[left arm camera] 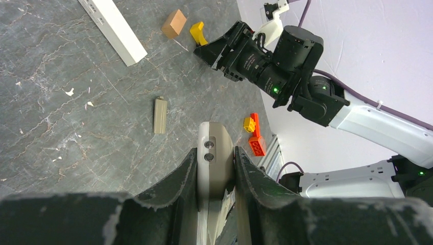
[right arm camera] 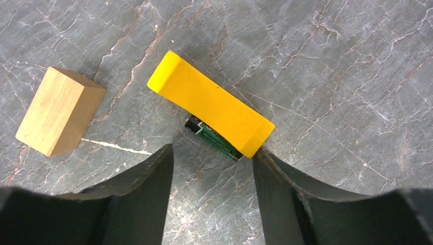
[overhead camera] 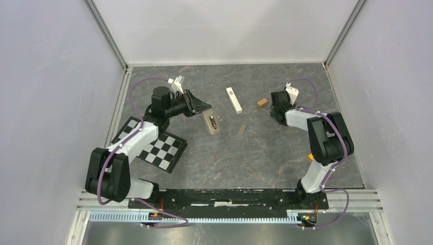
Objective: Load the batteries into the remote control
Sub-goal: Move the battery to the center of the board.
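The left gripper (left arm camera: 216, 152) is closed on the remote control (left arm camera: 217, 135), left of centre. At the far right, the right gripper (right arm camera: 212, 153) hangs with its jaws apart over a battery (right arm camera: 217, 142). The battery is half hidden under the yellow curved piece (right arm camera: 212, 102). A brown block (right arm camera: 58, 111) sits near it, and a white bar (overhead camera: 234, 99) lies between the arms.

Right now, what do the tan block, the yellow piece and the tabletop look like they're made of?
The tan block: likely bare wood, matte, with faint grain lines. The yellow piece: probably moulded plastic, smooth, even colour, rounded edges. The tabletop: grey, veined like stone; could equally be a printed laminate.
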Robot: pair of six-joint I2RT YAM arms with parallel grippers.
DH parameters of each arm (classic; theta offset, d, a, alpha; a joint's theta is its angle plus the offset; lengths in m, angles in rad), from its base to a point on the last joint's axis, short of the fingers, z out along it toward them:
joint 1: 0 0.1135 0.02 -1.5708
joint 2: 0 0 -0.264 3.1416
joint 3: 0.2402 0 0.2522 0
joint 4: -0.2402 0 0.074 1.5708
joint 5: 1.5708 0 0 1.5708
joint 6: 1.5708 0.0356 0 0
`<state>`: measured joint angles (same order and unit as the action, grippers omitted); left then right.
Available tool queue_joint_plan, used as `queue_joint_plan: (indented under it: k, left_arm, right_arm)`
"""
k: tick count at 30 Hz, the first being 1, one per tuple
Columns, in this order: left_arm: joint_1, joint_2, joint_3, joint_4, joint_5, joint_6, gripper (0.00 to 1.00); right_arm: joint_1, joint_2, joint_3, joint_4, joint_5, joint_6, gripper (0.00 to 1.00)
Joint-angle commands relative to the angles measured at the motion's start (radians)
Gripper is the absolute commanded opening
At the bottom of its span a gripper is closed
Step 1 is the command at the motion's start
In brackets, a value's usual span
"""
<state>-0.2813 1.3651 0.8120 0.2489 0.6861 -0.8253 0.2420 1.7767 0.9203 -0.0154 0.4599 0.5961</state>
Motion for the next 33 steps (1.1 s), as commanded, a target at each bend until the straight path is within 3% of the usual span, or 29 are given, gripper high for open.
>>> queue_joint_plan:
  k: [1,13,19,26,30,33]
  left_arm:
    - [-0.001,-0.016,0.004,0.056,0.020,0.011,0.02]
    - [-0.001,-0.018,0.005,0.053,0.019,0.012,0.02]
    - [-0.001,-0.022,0.001,0.051,0.014,0.014,0.02]
    - [-0.001,-0.026,-0.004,0.049,0.011,0.014,0.02]
    - [-0.001,-0.032,-0.006,0.042,0.003,0.017,0.02]
    - [-0.001,-0.036,-0.011,0.041,-0.006,0.019,0.02]
  right_arm:
    - [0.004,0.016,-0.009,0.008,-0.030,-0.026,0.58]
    - [0.006,0.010,-0.018,0.017,-0.046,-0.096,0.30]
    - [0.011,-0.035,-0.072,-0.004,-0.107,-0.123,0.21]
    - [0.079,-0.125,-0.133,-0.032,-0.227,-0.171,0.18]
    - [0.140,-0.206,-0.191,-0.068,-0.222,-0.143,0.19]
    - [0.213,-0.301,-0.303,0.006,-0.164,-0.087,0.19]
